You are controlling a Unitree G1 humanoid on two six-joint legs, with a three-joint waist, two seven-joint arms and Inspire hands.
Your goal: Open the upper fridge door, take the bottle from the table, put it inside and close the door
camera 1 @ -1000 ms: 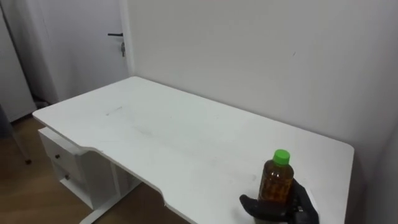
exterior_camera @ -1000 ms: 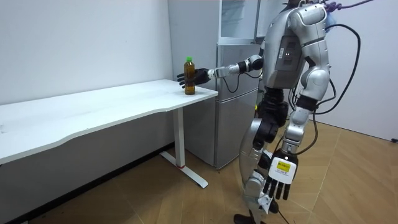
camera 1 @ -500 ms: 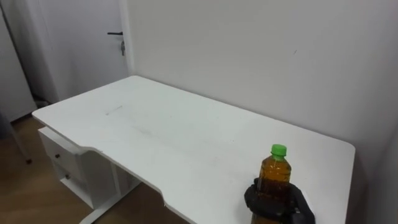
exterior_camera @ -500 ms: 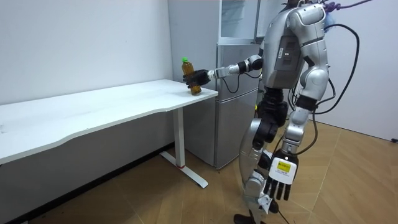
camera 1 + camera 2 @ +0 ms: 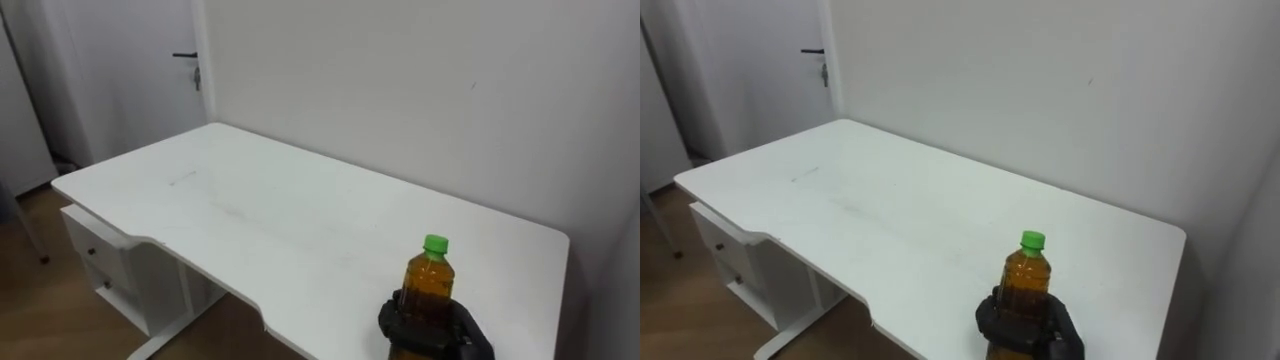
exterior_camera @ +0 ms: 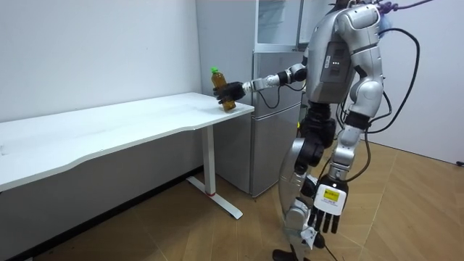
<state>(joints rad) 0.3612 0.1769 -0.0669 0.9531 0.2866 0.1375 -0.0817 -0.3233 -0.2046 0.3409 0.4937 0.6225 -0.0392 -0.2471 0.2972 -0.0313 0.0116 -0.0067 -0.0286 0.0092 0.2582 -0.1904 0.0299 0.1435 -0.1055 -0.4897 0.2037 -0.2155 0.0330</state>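
Amber liquid under a green cap (image 5: pixel 435 243): that is the bottle (image 5: pixel 428 290), at the near right corner of the white bench (image 5: pixel 250 210), and the robot's right hand (image 5: pixel 435 330) has it round the lower body, dark fingers curled close about the plastic with no slack that I can see. From the room view the bottle leans, cap tipped away from the robot, and I cannot quite tell whether its base has cleared the bench top or rests on the edge. That lean is what I would worry about. The grip sits low and the weight is above it, so a quick swing of the outstretched arm towards the grey fridge (image 6: pixel 270 123), which stands just beside the bench end, could let the bottle twist in the fingers or slide through them. A base that is not yet clear could also catch the bench edge as the arm draws back. The fridge is close to the robot's elbow, so a tight turn may knock against it. The left hand (image 6: pixel 324 214) hangs by the thigh, fingers loose and straight, holding nothing.
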